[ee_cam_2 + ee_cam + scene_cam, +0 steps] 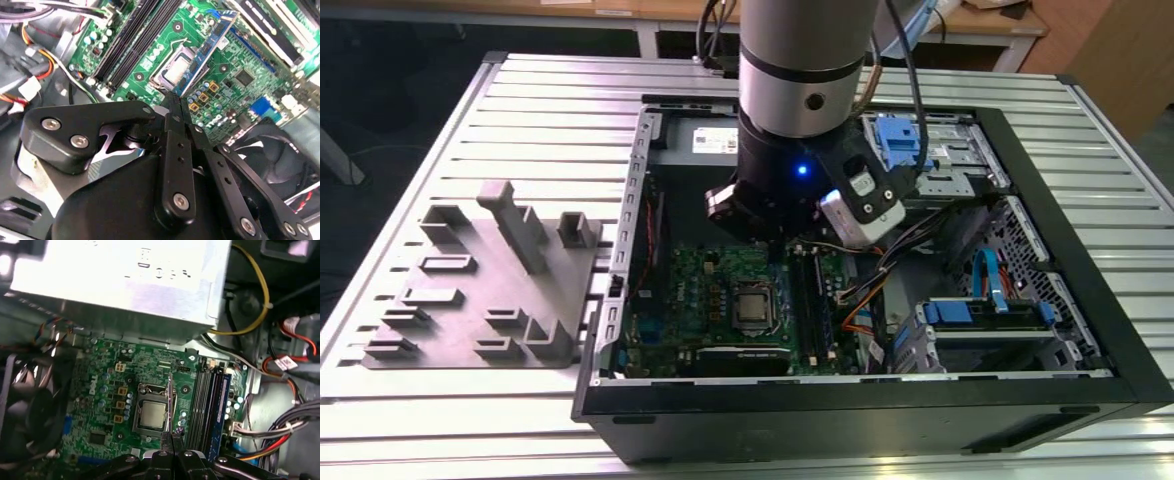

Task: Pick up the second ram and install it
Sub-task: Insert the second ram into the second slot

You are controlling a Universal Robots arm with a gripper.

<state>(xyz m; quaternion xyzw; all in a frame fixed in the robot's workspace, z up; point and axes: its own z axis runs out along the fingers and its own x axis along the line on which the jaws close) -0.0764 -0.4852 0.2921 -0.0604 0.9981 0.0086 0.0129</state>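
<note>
My gripper [174,102] is shut on the second ram [207,47], a narrow blue-green board with a row of black chips. I hold it by one end and it sticks out over the silver processor [175,71]. In the first wrist view the ram [169,400] shows edge-on as a thin line above the processor [152,415], rising from the gripper [170,442]. The black memory slots [205,405] lie just beside it, apart from it. In the exterior view the gripper [790,240] hangs inside the open computer case, above the green motherboard [714,290].
The grey power-supply box [125,285] borders the motherboard. A black fan [280,160] sits at the board's other side. Loose coloured cables [280,425] crowd the space past the slots. A grey block with upright slotted posts [480,290] lies outside the case on the ribbed table [440,420].
</note>
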